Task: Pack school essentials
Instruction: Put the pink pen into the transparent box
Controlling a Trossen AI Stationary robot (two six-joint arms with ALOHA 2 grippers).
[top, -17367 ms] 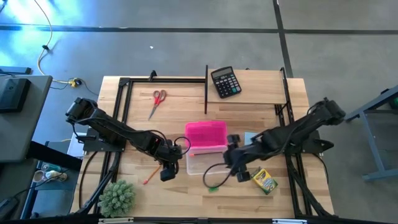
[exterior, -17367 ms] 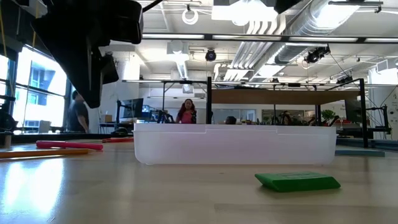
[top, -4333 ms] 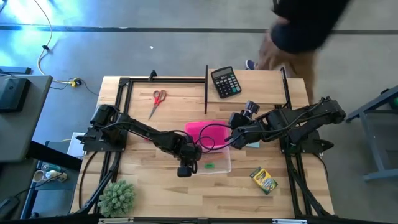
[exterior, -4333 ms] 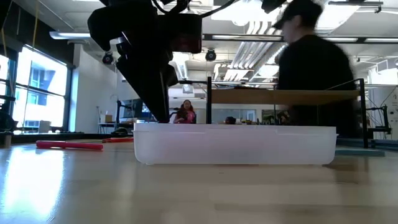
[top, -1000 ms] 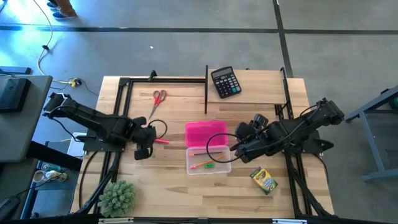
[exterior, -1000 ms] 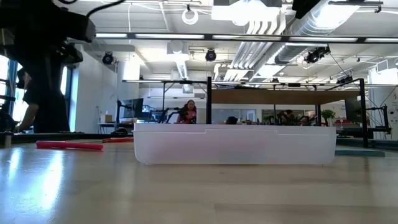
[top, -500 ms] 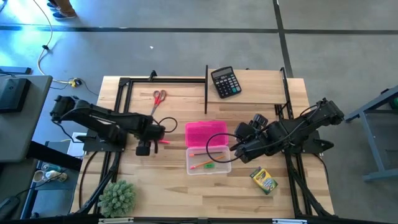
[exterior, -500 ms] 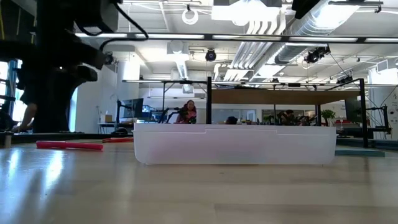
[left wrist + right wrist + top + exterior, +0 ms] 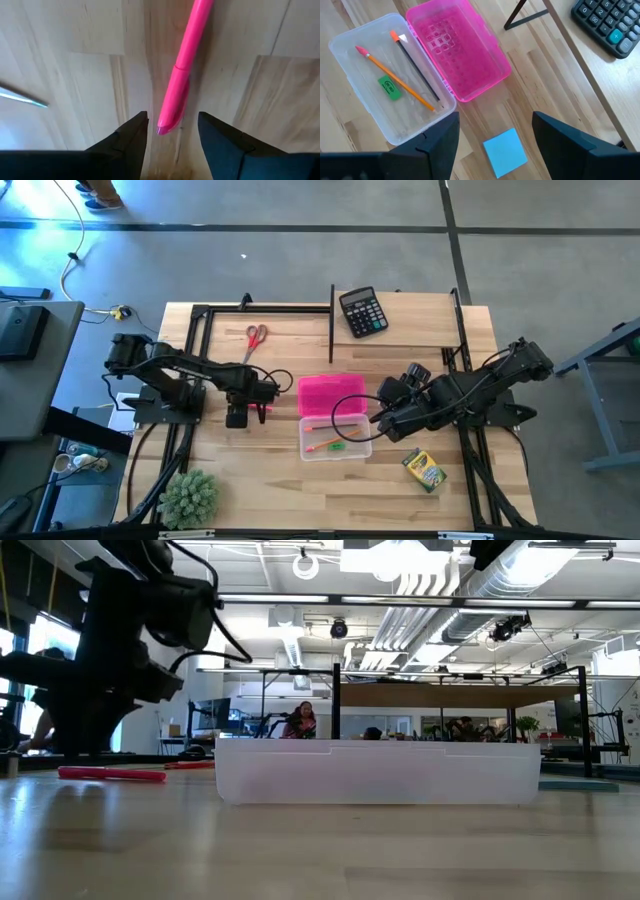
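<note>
The pink pen (image 9: 182,70) lies flat on the wood left of the box (image 9: 262,408). My left gripper (image 9: 172,132) is open and points down over it, one finger on each side of the pen's end without touching it (image 9: 237,416). The clear box (image 9: 335,437) holds two pencils (image 9: 395,70) and the green piece (image 9: 388,86); its pink lid (image 9: 332,393) lies open behind it. My right gripper (image 9: 495,145) is open above the light-blue square (image 9: 506,151). The red-handled scissors (image 9: 253,340) and the crayon box (image 9: 424,470) lie on the table.
A black calculator (image 9: 361,311) sits on the far shelf beside a black frame post (image 9: 331,320). The fuzzy green plant ball (image 9: 188,497) stands at the near left corner. Bare wood shows in front of the box. People stand in the room beyond (image 9: 300,720).
My left arm has swung in from the table's left, and its gripper has shifted a little to the right, toward the pink pen. The pen and the box have stayed where they were.
</note>
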